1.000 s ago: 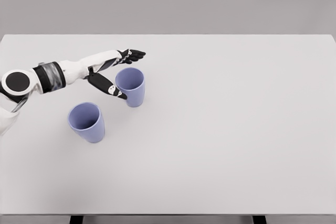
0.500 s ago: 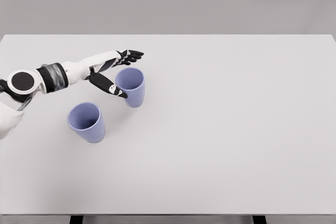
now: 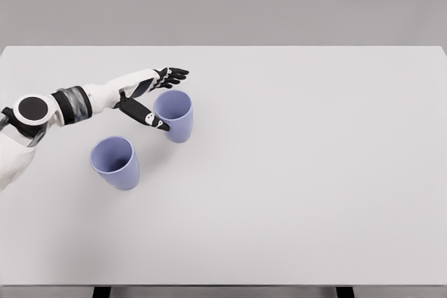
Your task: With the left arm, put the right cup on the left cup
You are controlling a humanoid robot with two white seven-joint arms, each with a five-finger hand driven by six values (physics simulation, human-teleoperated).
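The table [image 3: 293, 193] is a plain white rectangular surface. Two lavender cups stand upright on it in its left half, mouths open: the left cup [image 3: 116, 162] nearer the front, the right cup [image 3: 174, 115] farther back, apart.

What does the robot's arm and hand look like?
The left arm is white and tube-shaped, with a grey-and-black striped band and a round black disc ringed in white at one joint. Its left hand has black fingers with small white markings. No other arm shows.
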